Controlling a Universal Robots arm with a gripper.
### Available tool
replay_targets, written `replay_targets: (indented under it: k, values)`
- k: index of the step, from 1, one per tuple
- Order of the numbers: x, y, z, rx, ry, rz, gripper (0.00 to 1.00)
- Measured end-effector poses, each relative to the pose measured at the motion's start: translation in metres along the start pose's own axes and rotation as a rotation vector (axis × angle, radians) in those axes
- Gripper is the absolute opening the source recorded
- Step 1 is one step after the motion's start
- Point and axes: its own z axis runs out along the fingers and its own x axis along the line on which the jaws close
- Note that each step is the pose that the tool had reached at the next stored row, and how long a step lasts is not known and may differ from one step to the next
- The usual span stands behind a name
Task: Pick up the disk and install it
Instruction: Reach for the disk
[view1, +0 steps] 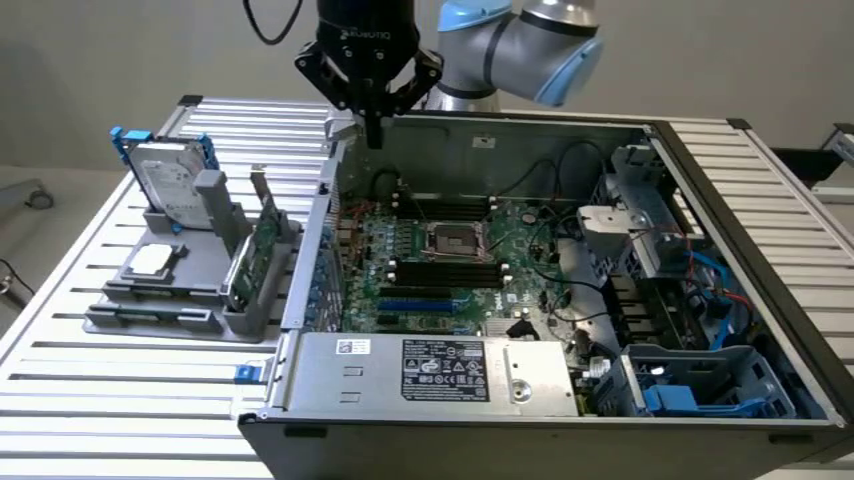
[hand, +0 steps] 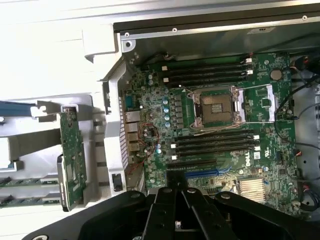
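Note:
The disk (view1: 174, 185) stands upright in a grey holder (view1: 174, 300) on the slatted table, on the exterior view's left. It is silver-grey with a white label and a blue frame along its edge. My gripper (view1: 375, 132) hangs empty above the far left corner of the open computer case (view1: 467, 400), well apart from the disk, with its two fingers pressed together. In the wrist view the shut gripper (hand: 176, 182) points down over the green motherboard (hand: 210, 125).
The grey holder also carries a thin green circuit card (view1: 254, 265) (hand: 70, 160) and a small square silver chip (view1: 152, 258). Inside the case are the CPU socket (view1: 451, 238), cables, a power supply (view1: 427, 368) and a blue drive bay (view1: 694, 385).

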Motion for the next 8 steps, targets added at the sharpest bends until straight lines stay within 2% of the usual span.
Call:
replay_targets:
  k: [3,8]
  values:
    - [0.011,0.0013,0.0001,0.0003,0.004,0.0,0.11]
    - [0.034,0.005,0.001,0.0005,0.0045,0.0,0.11]
